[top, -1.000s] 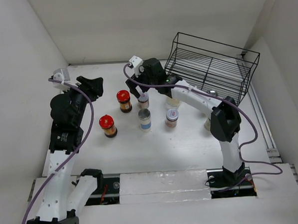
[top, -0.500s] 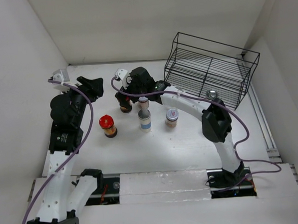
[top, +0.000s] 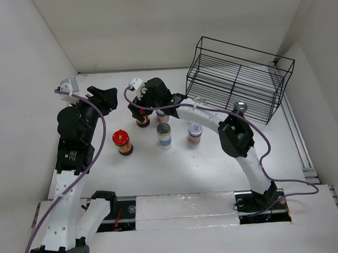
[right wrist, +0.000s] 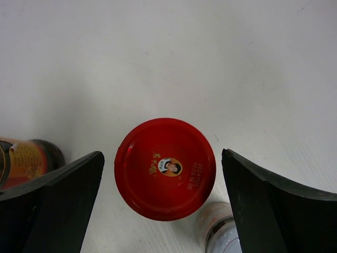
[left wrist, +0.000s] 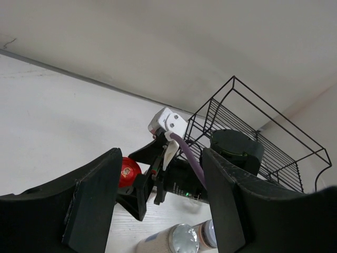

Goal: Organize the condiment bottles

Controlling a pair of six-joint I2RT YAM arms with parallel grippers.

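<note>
Right gripper [right wrist: 162, 155] hangs wide open directly over a red-lidded jar [right wrist: 165, 167], one finger on either side of the lid and neither touching it. It has hold of nothing. That jar stands on the table [top: 177, 166], left of centre and well apart from the wire rack [top: 240, 77] at the back right. The step in hand looks like the approach to a grasp. Next the arm would need to drop straight down, staying centred, until the fingers pass the lid and can close on the glass below it. A small jar [top: 163, 116] just beside it leaves little room on that side. The left gripper [left wrist: 162, 174] is raised clear, spread open and empty.

Counted: one rack; two red-lidded jars, the second [top: 123, 141] nearer the left arm; one blue-labelled jar [top: 164, 135]; one orange spice jar [top: 195, 132]; two small silver-lidded jars, one [top: 240, 107] near the rack. The right arm may hide others.
</note>
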